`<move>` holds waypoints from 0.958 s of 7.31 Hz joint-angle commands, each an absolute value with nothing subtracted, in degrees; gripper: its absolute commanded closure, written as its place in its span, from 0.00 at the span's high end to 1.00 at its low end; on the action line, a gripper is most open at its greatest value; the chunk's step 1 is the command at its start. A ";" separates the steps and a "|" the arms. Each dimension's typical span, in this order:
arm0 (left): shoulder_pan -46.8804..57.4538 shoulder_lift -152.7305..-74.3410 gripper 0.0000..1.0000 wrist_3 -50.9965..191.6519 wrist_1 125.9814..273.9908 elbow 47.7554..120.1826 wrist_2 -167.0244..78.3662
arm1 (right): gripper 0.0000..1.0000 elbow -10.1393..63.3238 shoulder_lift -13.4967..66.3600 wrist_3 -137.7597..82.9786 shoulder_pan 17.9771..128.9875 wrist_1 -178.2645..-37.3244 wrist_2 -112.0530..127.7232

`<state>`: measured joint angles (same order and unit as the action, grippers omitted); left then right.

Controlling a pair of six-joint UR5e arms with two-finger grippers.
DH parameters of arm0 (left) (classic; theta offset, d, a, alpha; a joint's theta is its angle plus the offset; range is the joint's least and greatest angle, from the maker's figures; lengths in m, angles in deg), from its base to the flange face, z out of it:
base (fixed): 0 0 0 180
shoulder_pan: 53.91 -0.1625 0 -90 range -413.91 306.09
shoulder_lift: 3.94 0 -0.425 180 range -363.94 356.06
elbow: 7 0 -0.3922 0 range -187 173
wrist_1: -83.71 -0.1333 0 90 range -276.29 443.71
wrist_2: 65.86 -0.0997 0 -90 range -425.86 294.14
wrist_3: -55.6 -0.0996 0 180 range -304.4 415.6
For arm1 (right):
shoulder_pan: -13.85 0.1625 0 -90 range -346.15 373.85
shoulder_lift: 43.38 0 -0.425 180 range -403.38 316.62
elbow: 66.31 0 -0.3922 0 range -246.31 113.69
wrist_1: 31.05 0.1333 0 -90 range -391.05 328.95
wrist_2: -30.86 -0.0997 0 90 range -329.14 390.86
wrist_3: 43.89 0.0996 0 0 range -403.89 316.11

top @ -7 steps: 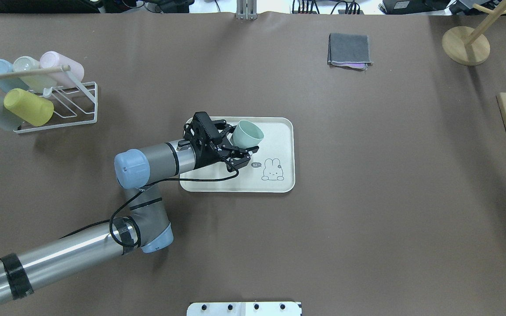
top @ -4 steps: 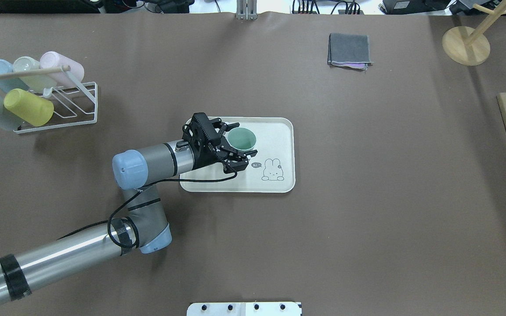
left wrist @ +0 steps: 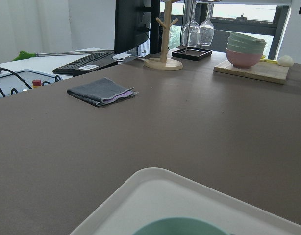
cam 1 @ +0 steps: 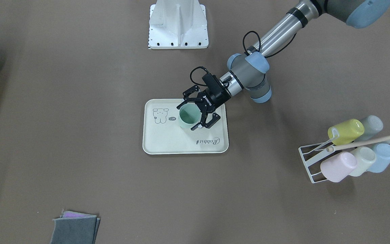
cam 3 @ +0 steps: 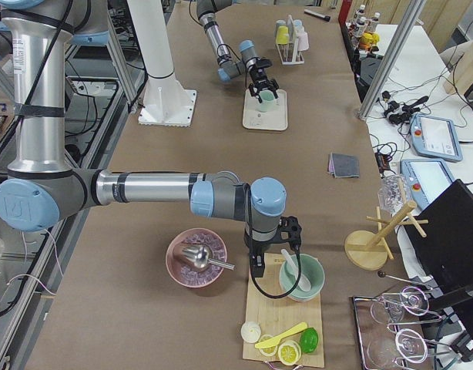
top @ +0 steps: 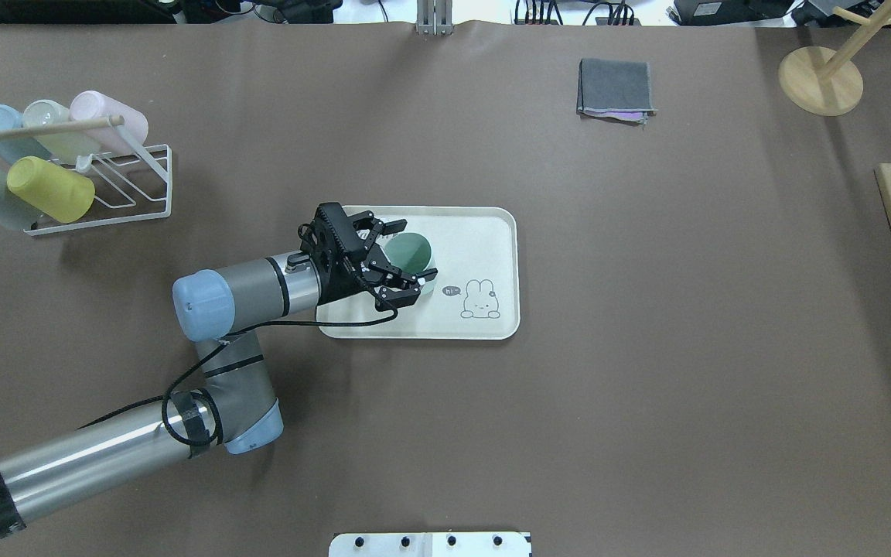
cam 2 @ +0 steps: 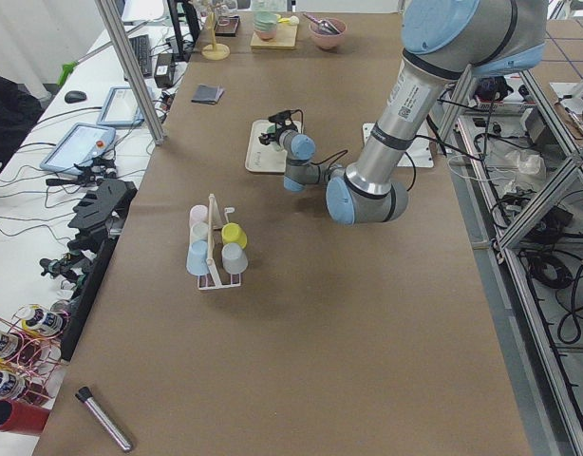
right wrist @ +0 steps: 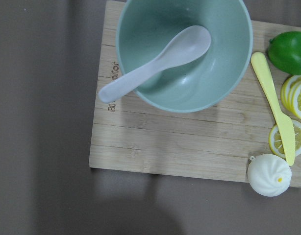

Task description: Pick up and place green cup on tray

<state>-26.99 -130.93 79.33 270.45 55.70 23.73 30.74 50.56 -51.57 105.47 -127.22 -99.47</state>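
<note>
Brown table: cup [top: 407,254] is set upright on tray [top: 492,232]; left gripper [top: 408,251] fingers look spread w/ no grip. Cup could be tipped if clipped during retreat.

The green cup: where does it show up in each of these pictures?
Exterior front-facing: green cup centre, on the tray.
Overhead exterior: left of centre, on the tray.
Exterior left: hidden behind the arm.
Exterior right: top centre.
Left wrist-mounted: rim at bottom edge.
Right wrist-mounted: not in view.
Shared landmark: the tray.
</note>
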 commanded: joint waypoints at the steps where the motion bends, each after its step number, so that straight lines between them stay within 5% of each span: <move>1: -26.93 -128.84 0.98 80.03 270.13 60.74 23.96 | 1.00 30.72 50.40 -51.54 105.52 -127.20 -99.48; 4: -26.67 -129.10 0.98 80.29 265.84 70.30 23.96 | 1.00 30.72 50.14 -51.54 105.52 -127.20 -99.57; 7: -23.78 -131.28 0.98 79.77 237.17 88.06 24.14 | 1.00 30.80 49.88 -50.84 105.52 -127.20 -100.44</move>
<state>-25.10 -130.16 80.09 248.94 81.94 24.09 30.79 49.94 -51.20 105.52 -127.24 -99.83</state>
